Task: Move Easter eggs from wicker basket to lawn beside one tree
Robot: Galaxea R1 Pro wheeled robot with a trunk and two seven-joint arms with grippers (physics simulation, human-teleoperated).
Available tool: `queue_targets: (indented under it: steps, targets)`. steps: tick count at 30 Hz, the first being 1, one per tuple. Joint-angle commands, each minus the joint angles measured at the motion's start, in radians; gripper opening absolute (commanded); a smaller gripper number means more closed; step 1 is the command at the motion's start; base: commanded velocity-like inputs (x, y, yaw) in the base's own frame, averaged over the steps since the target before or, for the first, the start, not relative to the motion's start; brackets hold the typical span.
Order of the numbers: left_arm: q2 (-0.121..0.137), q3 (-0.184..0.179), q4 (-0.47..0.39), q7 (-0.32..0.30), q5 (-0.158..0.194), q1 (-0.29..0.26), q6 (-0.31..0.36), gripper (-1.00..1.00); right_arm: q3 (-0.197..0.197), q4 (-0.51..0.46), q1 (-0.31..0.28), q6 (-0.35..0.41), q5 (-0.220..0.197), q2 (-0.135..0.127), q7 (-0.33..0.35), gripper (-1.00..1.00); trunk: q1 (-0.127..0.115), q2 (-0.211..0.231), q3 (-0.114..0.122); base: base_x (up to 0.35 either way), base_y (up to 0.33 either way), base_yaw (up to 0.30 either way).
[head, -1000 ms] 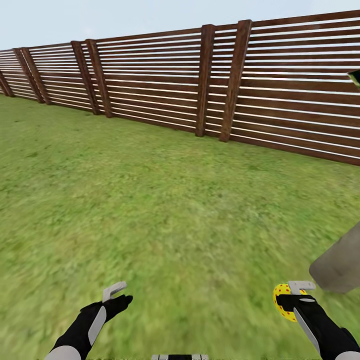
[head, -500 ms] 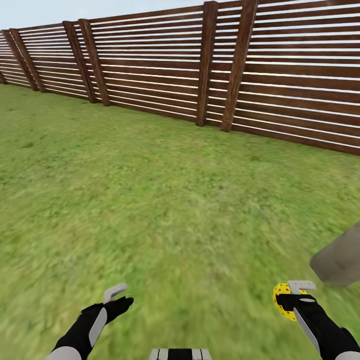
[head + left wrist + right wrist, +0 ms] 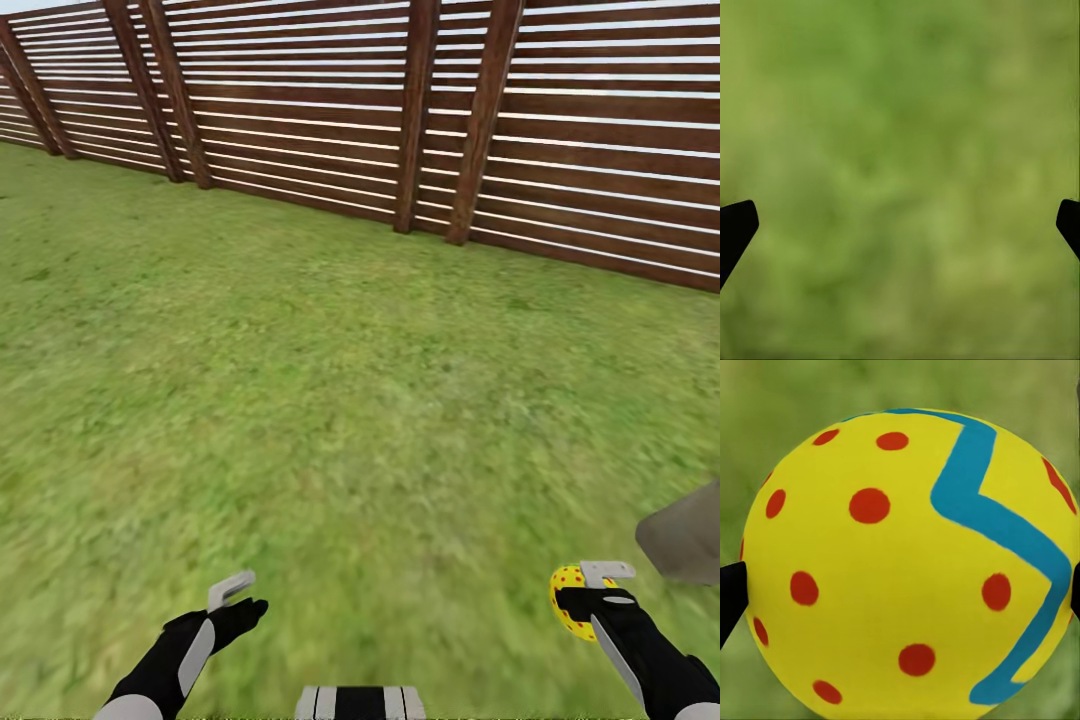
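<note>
An egg (image 3: 566, 601) (image 3: 907, 562), yellow with red dots and a blue zigzag, is clamped between the right gripper's (image 3: 590, 592) fingers at 5 o'clock in the head view, above the lawn (image 3: 330, 400). A grey trunk (image 3: 685, 540) stands just beside it at 4 o'clock. The left gripper (image 3: 235, 595) (image 3: 900, 225) is spread wide and empty at 7 o'clock. A fence (image 3: 400, 110) runs across 12 o'clock.

We are carrying one Easter egg (image 3: 566, 600) in our right gripper (image 3: 585, 590), held low over the lawn (image 3: 330, 400). The egg (image 3: 907, 562) is showing yellow with red dots and a blue zigzag band, sitting between the jaws. The mottled green lawn is stretching to the garden's dark brown slat fence (image 3: 400, 110). A pale grey-tan tree trunk (image 3: 690, 540) is standing just beside the egg.
</note>
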Motion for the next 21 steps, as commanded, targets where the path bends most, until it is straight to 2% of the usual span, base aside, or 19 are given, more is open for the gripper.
queue_targets:
  steps: [1, 21]
  targets:
    - [-0.001, 0.007, -0.002, -0.003, 0.006, 0.0, 0.007, 1.0, 0.002, -0.002, 0.0, 0.005, -0.007, 0.0, -0.005, -1.0, 0.0, -0.001, -0.005, 0.001, 0.0, 0.0]
    - [-0.001, 0.009, -0.002, -0.004, 0.005, 0.0, 0.006, 1.0, 0.003, -0.002, 0.0, 0.005, -0.007, 0.001, -0.006, -1.0, 0.009, -0.005, -0.082, 0.0, 0.0, 0.0]
